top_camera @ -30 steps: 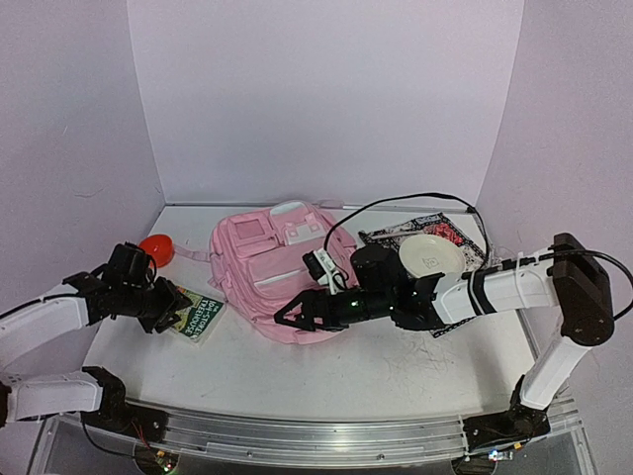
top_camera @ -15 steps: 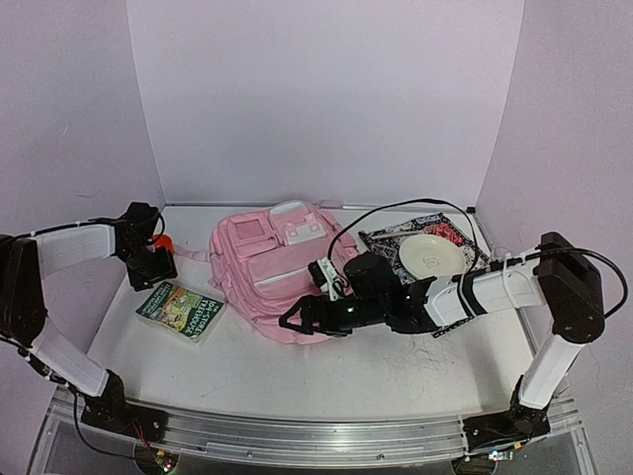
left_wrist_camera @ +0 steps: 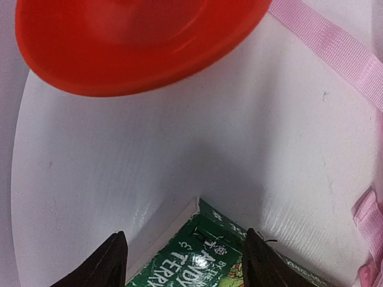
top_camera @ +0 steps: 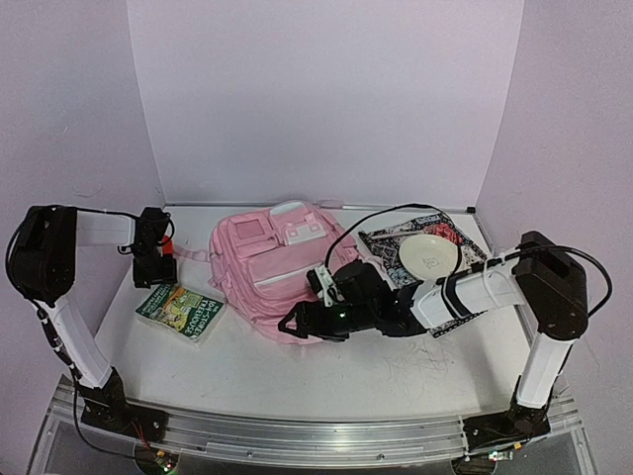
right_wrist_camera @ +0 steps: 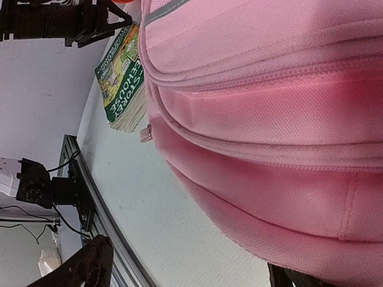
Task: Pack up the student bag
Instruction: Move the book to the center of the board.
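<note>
Movement on the left: the left gripper (left_wrist_camera: pixel 182 257) is by the red bowl, reaching toward the green paperback (top_camera: pixel 181 309), fingers spread, gripping nothing. The right gripper (top_camera: pixel 293 322), also wide and empty, is edging along the near side of the student bag (top_camera: pixel 272 267), lying flat mid-table; packing is seemingly only beginning.
</note>
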Tool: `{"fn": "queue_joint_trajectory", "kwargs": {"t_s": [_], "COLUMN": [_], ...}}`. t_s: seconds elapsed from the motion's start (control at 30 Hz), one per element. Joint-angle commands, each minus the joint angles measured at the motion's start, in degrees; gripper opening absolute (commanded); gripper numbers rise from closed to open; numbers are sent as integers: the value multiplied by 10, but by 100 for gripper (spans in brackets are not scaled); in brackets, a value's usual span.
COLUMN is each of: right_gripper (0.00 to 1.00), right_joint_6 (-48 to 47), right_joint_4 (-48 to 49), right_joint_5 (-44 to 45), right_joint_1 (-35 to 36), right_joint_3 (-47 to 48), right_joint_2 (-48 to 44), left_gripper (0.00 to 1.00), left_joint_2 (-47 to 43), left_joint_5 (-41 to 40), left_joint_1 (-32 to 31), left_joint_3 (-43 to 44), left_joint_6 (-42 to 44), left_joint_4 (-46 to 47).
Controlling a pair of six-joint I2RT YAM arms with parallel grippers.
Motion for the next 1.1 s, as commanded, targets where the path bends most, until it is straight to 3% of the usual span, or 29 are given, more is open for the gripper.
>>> {"fn": "queue_joint_trajectory", "kwargs": {"t_s": [0.0, 0.43, 0.77, 1.07], "right_gripper": [88, 88, 88, 89], "right_joint_6": [-5, -26, -36, 37], "right_joint_4": [-2, -3, -4, -9], "right_joint_5": [21, 22, 0, -24], "right_joint_1": [-7, -46, -59, -56], "right_joint_3": [34, 79, 112, -21], "right_joint_2": [20, 57, 80, -4], "left_gripper": [66, 63, 63, 66], "left_joint_2": [17, -113, -176, -248], "left_joint_5": [39, 276, 337, 338], "left_joint_1": [3, -15, -131, -136], "left_joint_3": [-4, -186, -220, -257], "left_joint_6": [16, -69, -196, -249], "left_joint_4": [15, 11, 48, 71]}}
